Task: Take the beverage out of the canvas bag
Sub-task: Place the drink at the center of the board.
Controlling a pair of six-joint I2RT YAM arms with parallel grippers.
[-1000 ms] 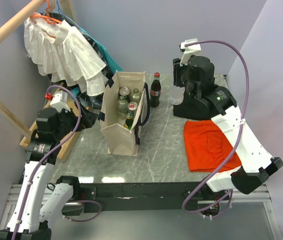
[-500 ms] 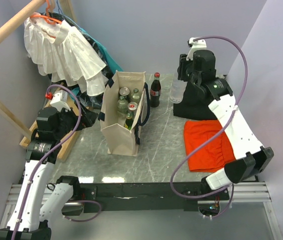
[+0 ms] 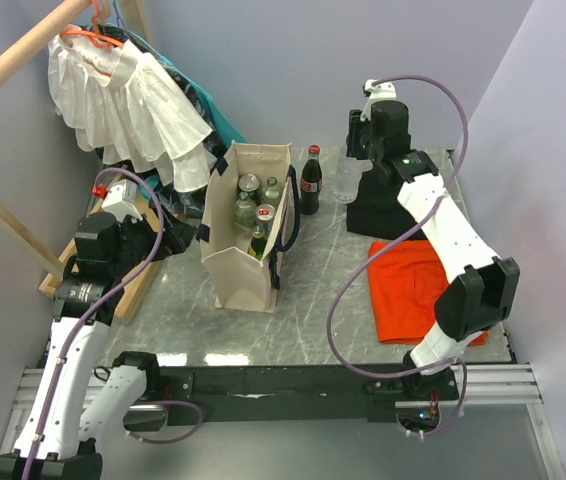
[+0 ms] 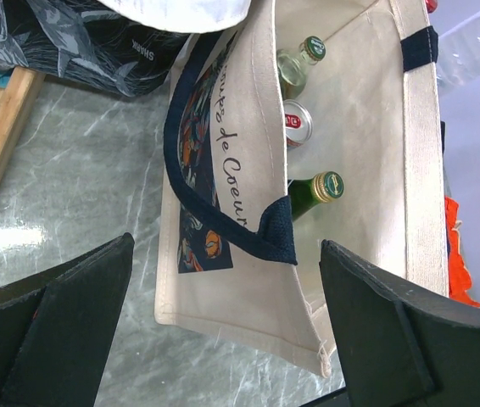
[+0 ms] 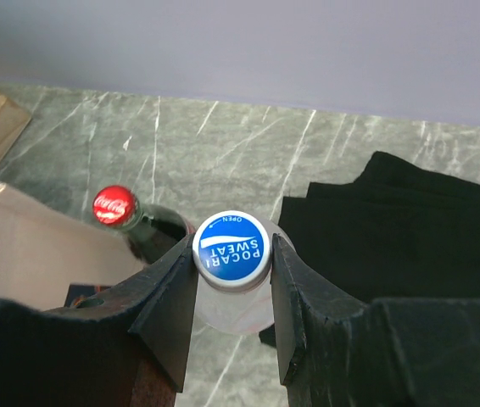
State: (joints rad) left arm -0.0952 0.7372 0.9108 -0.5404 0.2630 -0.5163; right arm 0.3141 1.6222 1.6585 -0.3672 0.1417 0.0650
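The cream canvas bag (image 3: 246, 272) with navy handles stands upright at the table's middle left, with several bottles and a can (image 3: 254, 212) inside. In the left wrist view the bag (image 4: 350, 119) lies between my open left gripper's (image 4: 223, 339) wide-spread fingers, which touch nothing. My left gripper (image 3: 141, 240) sits left of the bag. My right gripper (image 3: 353, 165) is at the back of the table, shut on the blue-capped neck of a clear bottle (image 5: 232, 246), also visible from above (image 3: 347, 185). A red-capped cola bottle (image 3: 310, 180) stands just left of it (image 5: 114, 204).
A black folded cloth (image 3: 395, 215) lies right of the clear bottle and also shows in the right wrist view (image 5: 393, 229). An orange cloth (image 3: 411, 292) lies in front of it. A white ruffled garment (image 3: 123, 100) hangs at the back left over a wooden frame (image 3: 133, 290).
My right arm's elbow has swung inward and the wrist has shifted slightly left, still holding the clear bottle beside the cola bottle. The left arm and the bag have not moved.
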